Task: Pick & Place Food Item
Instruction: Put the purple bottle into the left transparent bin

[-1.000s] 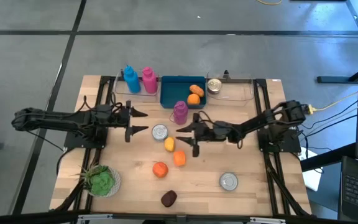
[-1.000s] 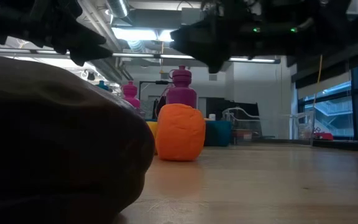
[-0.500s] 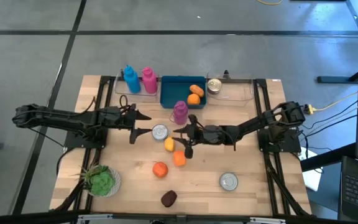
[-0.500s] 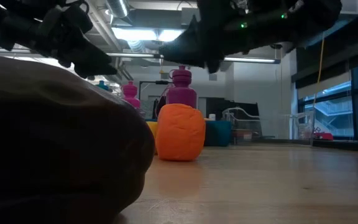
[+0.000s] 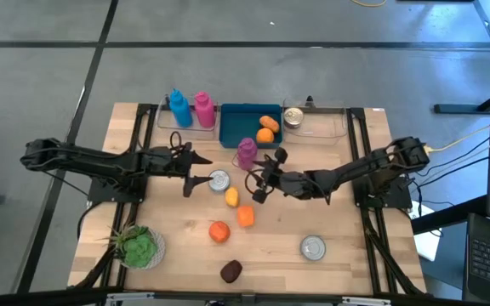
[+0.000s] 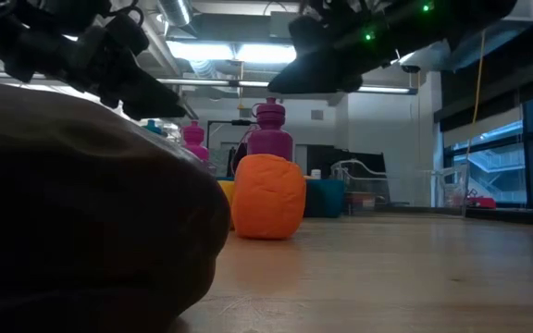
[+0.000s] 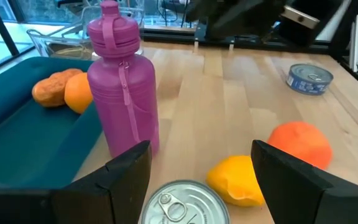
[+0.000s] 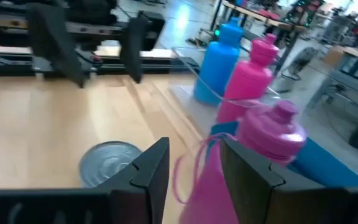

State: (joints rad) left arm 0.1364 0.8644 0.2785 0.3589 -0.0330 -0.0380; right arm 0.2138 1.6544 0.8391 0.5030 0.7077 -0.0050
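Food pieces lie mid-table: a yellow one (image 5: 231,198), two orange ones (image 5: 245,216) (image 5: 219,231) and a dark brown one (image 5: 231,270). A teal bin (image 5: 238,132) at the far edge holds orange pieces (image 5: 267,129). A purple bottle (image 5: 246,153) stands in front of the bin. My left gripper (image 5: 200,170) is open and nearly level, just left of a tin can (image 5: 219,179) (image 7: 179,202). My right gripper (image 5: 266,175) is open above the table, just right of the purple bottle (image 8: 272,134), and holds nothing.
A blue bottle (image 5: 179,108) and a pink bottle (image 5: 203,109) stand on a clear tray at the far left. Two more cans (image 5: 293,117) (image 5: 313,247) and a green lettuce (image 5: 139,246) are on the table. The brown piece (image 6: 81,213) fills the low view's foreground.
My left gripper has moved toward the table's right, closer to the can, and sunk a little. My right gripper has turned and swung toward the purple bottle.
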